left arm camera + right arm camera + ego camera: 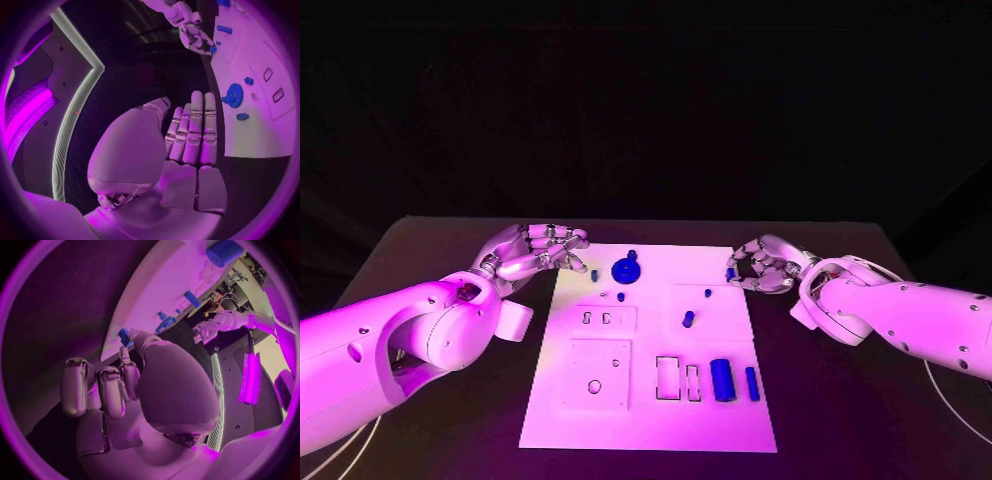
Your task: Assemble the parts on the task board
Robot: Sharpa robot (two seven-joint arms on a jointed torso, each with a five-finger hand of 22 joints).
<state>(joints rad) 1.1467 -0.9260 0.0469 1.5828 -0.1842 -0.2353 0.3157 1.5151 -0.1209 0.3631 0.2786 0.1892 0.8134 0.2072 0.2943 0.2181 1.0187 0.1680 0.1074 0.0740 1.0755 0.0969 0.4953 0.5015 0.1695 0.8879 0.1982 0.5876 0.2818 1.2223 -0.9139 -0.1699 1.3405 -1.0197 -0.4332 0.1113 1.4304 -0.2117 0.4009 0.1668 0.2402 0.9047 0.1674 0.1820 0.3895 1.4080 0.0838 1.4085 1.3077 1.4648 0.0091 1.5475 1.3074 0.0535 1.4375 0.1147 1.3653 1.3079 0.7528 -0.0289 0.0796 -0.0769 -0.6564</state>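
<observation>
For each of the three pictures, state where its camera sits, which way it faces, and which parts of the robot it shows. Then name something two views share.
Head view: on the head, looking down at the task board; both arms reach in.
Left wrist view: behind the left hand, facing the board's edge.
Right wrist view: behind the right hand, facing the board.
Shared: the round blue part shows in the head and left wrist views.

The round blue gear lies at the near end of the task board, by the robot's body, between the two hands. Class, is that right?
No. The round blue gear lies at the far end of the task board, as the head view shows, still between the left hand and the right hand.
</observation>
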